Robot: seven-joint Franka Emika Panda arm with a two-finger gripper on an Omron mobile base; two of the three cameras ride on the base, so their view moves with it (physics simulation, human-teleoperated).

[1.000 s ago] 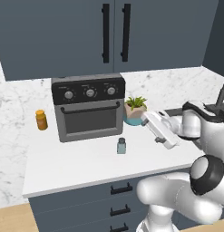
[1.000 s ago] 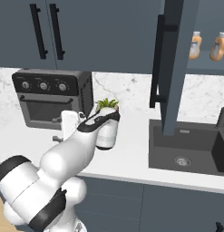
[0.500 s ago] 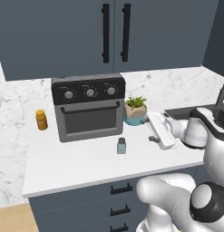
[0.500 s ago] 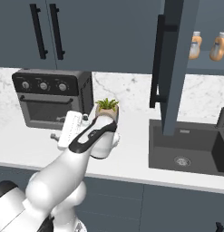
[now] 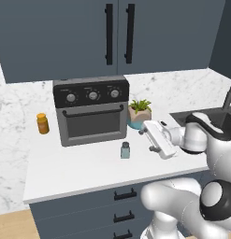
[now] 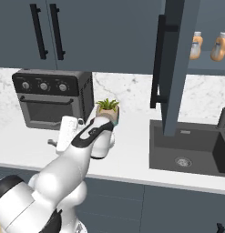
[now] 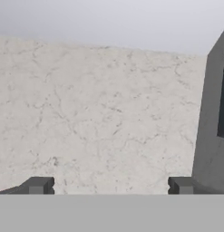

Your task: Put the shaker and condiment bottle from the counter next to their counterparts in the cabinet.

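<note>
Two orange bottles (image 6: 196, 45) are shelved in the open cabinet (image 6: 174, 68); above the counter (image 5: 84, 168), the gripper (image 7: 109, 186) is held spread and empty. The shaker (image 5: 125, 150), before the oven (image 5: 92, 110), looks to be next: an approach and descent are called for.

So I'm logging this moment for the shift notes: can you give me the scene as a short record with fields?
shaker: upright on the counter, in front of the toaster oven, untouched
pincer: open, holding nothing, facing bare marble
cabinet: door open; two orange bottles on its shelf
small orange jar: on the counter, left of the oven
potted plant: right of the oven
sink: set into the counter below the open cabinet
</note>
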